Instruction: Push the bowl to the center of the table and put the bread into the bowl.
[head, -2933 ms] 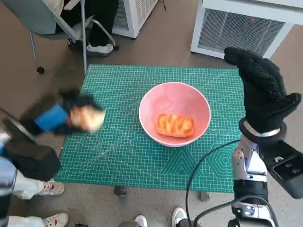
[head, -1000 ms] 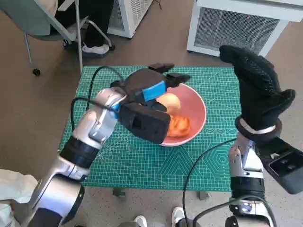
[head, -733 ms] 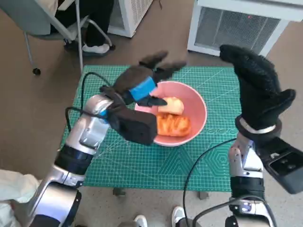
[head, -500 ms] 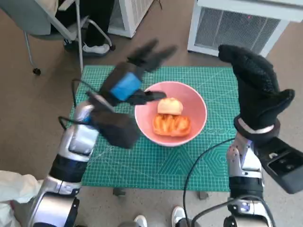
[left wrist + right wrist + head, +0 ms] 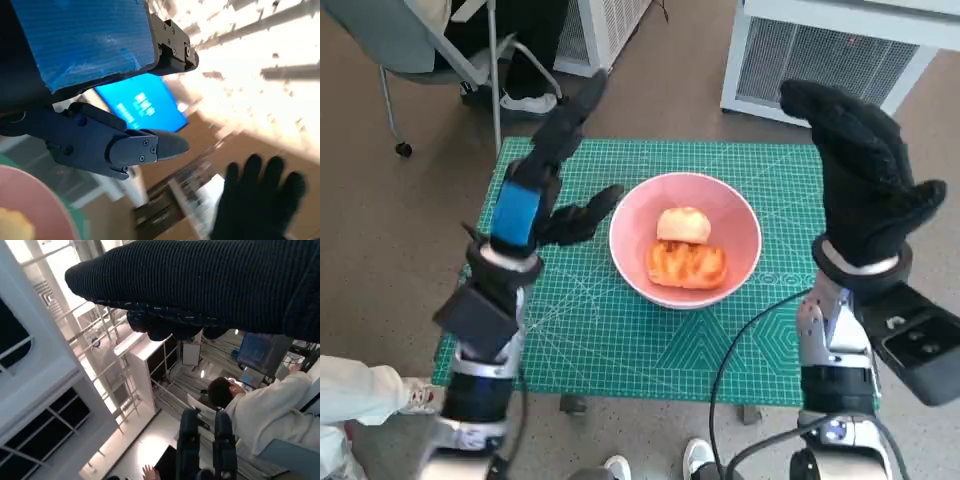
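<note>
one pink bowl point(image 5: 740, 215) holding two breads point(image 5: 685, 247), left hand point(image 5: 548, 170) released, right hand point(image 5: 865, 180) released, both raised

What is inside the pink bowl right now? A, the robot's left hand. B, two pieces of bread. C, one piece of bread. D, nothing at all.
B: the head view shows the pink bowl holding a pale round bun and an orange glazed bread beside it, while the left hand is raised off to the side, holding nothing.
</note>
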Robot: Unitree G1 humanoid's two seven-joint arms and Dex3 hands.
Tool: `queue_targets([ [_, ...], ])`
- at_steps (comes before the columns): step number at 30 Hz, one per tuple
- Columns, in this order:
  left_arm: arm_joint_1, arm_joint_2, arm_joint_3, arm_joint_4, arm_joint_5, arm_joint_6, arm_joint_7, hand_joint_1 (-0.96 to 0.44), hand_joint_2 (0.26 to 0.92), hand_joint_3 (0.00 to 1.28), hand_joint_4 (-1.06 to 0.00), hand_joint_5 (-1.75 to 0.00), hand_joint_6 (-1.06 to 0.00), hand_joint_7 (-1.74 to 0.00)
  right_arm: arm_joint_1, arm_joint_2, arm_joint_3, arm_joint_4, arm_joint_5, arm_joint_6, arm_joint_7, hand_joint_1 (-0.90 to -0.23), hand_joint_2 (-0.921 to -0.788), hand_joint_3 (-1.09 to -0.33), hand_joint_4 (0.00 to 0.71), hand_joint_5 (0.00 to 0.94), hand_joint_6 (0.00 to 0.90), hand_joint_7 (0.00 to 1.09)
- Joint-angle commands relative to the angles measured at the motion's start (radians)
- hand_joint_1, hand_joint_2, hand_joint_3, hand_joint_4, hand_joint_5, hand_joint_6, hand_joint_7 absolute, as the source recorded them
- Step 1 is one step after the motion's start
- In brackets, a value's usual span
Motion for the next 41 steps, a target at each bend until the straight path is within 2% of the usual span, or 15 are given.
queue_targets([
  [1, 0.019, -0.011, 0.008, 0.014, 0.031, -0.094, 0.029, -0.62, 0.921, 0.50, -0.24, -0.02, -0.35, -0.03, -0.003, 0.004, -0.003, 0.031, -0.033, -0.011, -0.023, -0.574, -0.921, -0.767, 0.003, 0.502, -0.001, 0.64],
  [8, 0.033, -0.028, -0.001, 0.034, 0.029, -0.160, 0.031, -0.64, 0.921, 0.50, -0.24, -0.01, -0.35, -0.02, -0.006, 0.000, 0.003, 0.036, -0.078, -0.007, -0.062, -0.564, -0.921, -0.809, 0.010, 0.487, -0.001, 0.63],
  [14, 0.043, -0.043, -0.003, 0.036, 0.024, -0.184, 0.039, -0.63, 0.921, 0.50, -0.23, 0.00, -0.35, -0.02, 0.006, -0.001, 0.016, 0.011, -0.091, 0.014, -0.079, -0.560, -0.921, -0.820, 0.016, 0.476, -0.001, 0.62],
  [27, 0.038, -0.047, 0.011, 0.052, -0.003, -0.183, 0.030, -0.61, 0.921, 0.49, -0.24, -0.01, -0.34, -0.01, 0.013, 0.001, 0.026, -0.004, -0.072, 0.037, -0.067, -0.572, -0.921, -0.821, 0.027, 0.461, -0.001, 0.62],
  [41, 0.050, -0.050, 0.007, 0.040, -0.031, -0.165, 0.010, -0.61, 0.921, 0.48, -0.25, 0.00, -0.35, -0.01, 0.017, -0.002, 0.038, -0.006, -0.075, 0.027, -0.059, -0.566, -0.921, -0.829, 0.025, 0.455, -0.001, 0.61],
])
